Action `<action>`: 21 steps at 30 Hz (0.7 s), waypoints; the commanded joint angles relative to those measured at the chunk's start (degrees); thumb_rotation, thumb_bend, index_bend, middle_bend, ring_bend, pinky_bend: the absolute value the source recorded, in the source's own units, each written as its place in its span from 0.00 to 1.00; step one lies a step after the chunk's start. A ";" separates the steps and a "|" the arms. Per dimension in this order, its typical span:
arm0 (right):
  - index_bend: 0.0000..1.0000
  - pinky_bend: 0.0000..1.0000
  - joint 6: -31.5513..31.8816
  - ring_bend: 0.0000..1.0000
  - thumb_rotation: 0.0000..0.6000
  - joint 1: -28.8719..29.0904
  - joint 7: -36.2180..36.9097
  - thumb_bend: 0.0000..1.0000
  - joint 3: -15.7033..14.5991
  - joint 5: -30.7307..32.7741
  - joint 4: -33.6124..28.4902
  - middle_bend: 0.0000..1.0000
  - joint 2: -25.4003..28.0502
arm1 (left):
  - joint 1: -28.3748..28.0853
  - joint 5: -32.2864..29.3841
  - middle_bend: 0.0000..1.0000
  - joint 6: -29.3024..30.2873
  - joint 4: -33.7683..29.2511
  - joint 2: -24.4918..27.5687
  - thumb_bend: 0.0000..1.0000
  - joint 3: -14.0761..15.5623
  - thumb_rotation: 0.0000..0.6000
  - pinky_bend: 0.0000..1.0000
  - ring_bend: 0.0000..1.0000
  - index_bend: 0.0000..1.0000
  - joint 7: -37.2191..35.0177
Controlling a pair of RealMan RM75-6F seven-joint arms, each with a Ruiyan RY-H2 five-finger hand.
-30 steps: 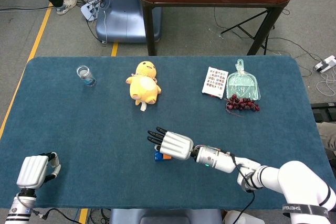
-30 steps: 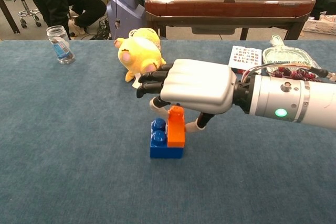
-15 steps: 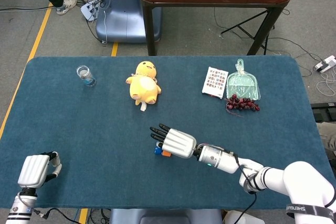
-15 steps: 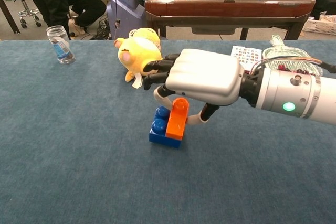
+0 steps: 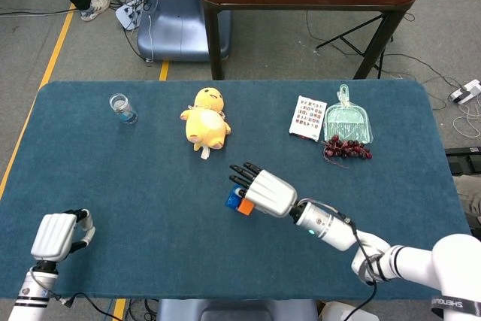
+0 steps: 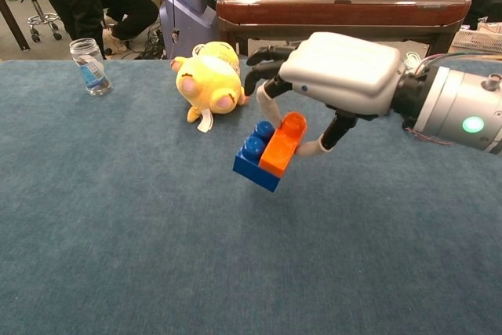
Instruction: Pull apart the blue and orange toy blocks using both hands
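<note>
The blue block [image 6: 253, 161] and the orange block [image 6: 283, 143] are still joined and hang tilted above the table [image 6: 141, 256]. My right hand [image 6: 333, 74] holds them from above, thumb and a finger pinching the orange block. In the head view the same hand [image 5: 267, 190] covers most of the pair, with only a bit of the blue block [image 5: 232, 199] and the orange block [image 5: 245, 207] showing at its left edge. My left hand [image 5: 54, 235] is at the table's near left corner, far from the blocks, fingers curled in on nothing.
A yellow plush toy [image 5: 206, 116] lies behind the blocks, close to my right hand's fingertips in the chest view. A small glass jar [image 5: 122, 107] stands far left. A card [image 5: 307, 116], a green dustpan [image 5: 347, 123] and dark grapes [image 5: 346, 148] lie at the back right.
My right hand has lifted the joined blocks off the table and carried them up and to the right, tilting them. My left hand has risen slightly at the near left corner.
</note>
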 commanded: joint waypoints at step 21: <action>0.69 0.21 -0.69 0.08 1.00 -4.22 3.58 0.28 7.05 10.55 -14.55 0.25 9.03 | -9.26 -5.06 0.96 -8.63 -10.14 1.29 0.22 -7.56 1.00 1.00 0.95 0.14 -8.94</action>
